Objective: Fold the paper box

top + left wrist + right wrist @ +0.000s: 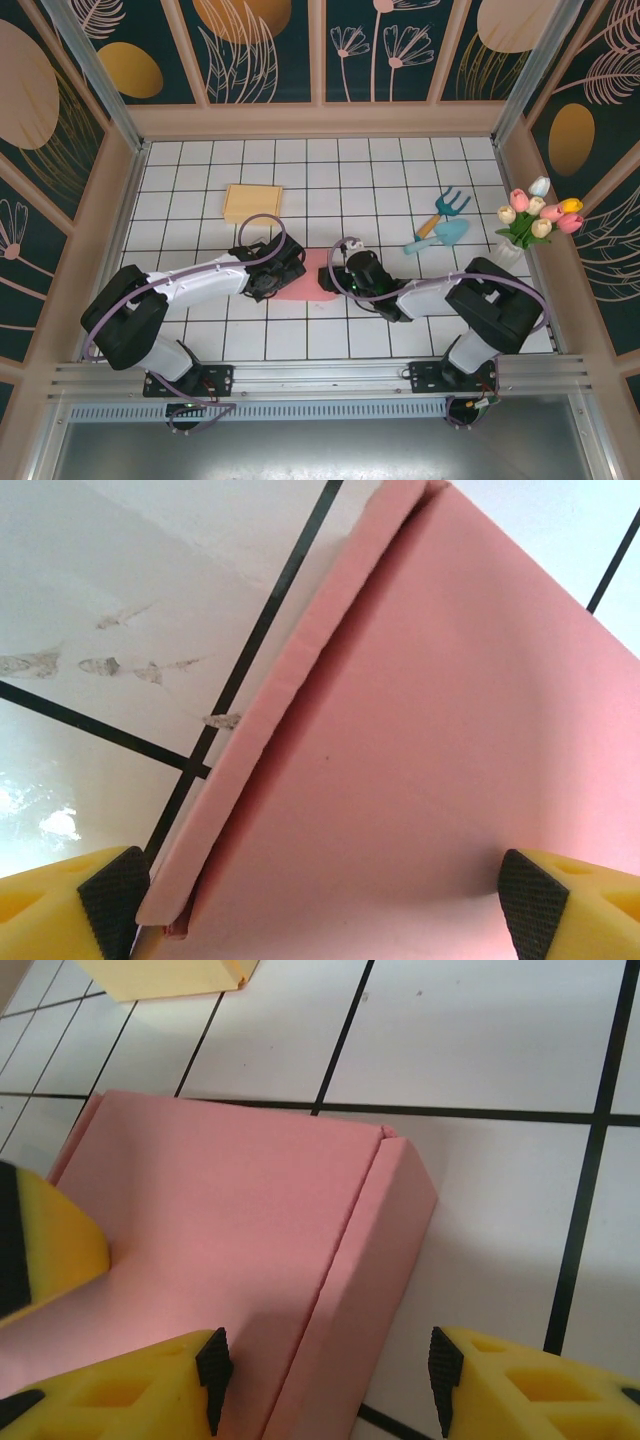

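Paper box [308, 278], pink, on white black-gridded table [400, 170]

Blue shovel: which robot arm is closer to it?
Right. The right arm reaches in just left of the shovel; the left arm is farther left, across the pink box.

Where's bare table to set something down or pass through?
Free: tiles between yellow box and garden tools; back row by the far wall; strip between arm bases. Crowded: centre, left hand and right hand at pink box.
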Tool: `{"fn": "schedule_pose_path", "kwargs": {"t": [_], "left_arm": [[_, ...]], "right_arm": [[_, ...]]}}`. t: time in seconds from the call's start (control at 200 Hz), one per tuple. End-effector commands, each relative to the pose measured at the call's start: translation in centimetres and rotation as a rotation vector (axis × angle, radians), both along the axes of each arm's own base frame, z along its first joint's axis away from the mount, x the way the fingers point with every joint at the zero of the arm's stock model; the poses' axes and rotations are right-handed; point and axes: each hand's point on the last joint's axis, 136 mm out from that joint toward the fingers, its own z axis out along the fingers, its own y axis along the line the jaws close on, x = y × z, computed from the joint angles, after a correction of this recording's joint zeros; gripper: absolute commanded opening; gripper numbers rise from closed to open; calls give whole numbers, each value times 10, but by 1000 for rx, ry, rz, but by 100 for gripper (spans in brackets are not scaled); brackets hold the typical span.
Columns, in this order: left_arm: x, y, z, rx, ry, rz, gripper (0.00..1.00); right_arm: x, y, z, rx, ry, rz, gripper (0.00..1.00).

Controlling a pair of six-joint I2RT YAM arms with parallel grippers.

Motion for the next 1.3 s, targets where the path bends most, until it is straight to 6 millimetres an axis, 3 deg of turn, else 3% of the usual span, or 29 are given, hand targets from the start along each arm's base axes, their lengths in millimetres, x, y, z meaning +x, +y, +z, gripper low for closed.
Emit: {"fn": "schedule_pose_path", "kwargs": {"t": [0.0, 0.495, 0.766, 1.296], "left_arm": [[-2, 9, -5, 40, -2, 23, 92], [-3, 11, -13, 60, 10, 21, 92], [-3, 12, -14, 59, 12, 29, 92], [-4, 14, -14, 63, 10, 34, 92]], "right_arm": [[-13, -8, -6, -73, 9, 21, 59], [-41, -14, 30, -66, -21, -78, 56], [-58, 1, 20, -37, 21, -56, 48], [-73, 35, 3, -48, 60, 24, 48]]}}
